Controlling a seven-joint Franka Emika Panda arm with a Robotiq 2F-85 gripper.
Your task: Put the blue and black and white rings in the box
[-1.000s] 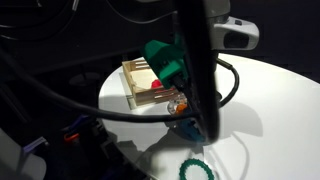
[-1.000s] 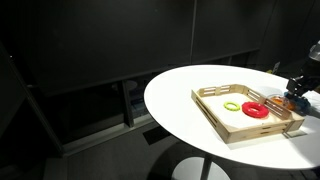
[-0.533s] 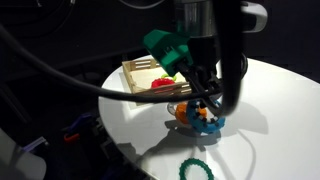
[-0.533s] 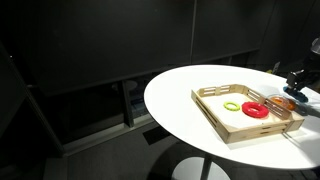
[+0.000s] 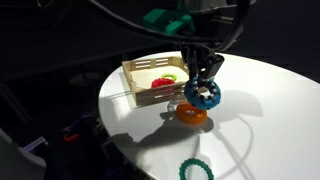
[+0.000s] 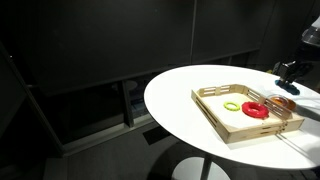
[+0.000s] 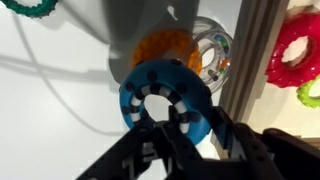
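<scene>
Above the white table [image 5: 262, 98], the tool [image 5: 203, 84] hangs shut on the blue ring [image 5: 204, 97], which has black and white marks on its face and sits clear of the surface. A plain orange ring [image 5: 192, 115] lies under it at 7 o'clock.

We judge the pick done and the carry in hand. The wooden box [image 5: 138, 84] stands at 10 o'clock from the tool. The next move calls for crossing its slatted wall, then letting go over bare floor, away from the red ring [image 7: 295, 48].

In the wrist view the fingers are dark but we can tell they grip the blue ring by its rim. In an exterior view the tool [image 6: 290, 70] is cut by the frame edge and the ring shows under it.
</scene>
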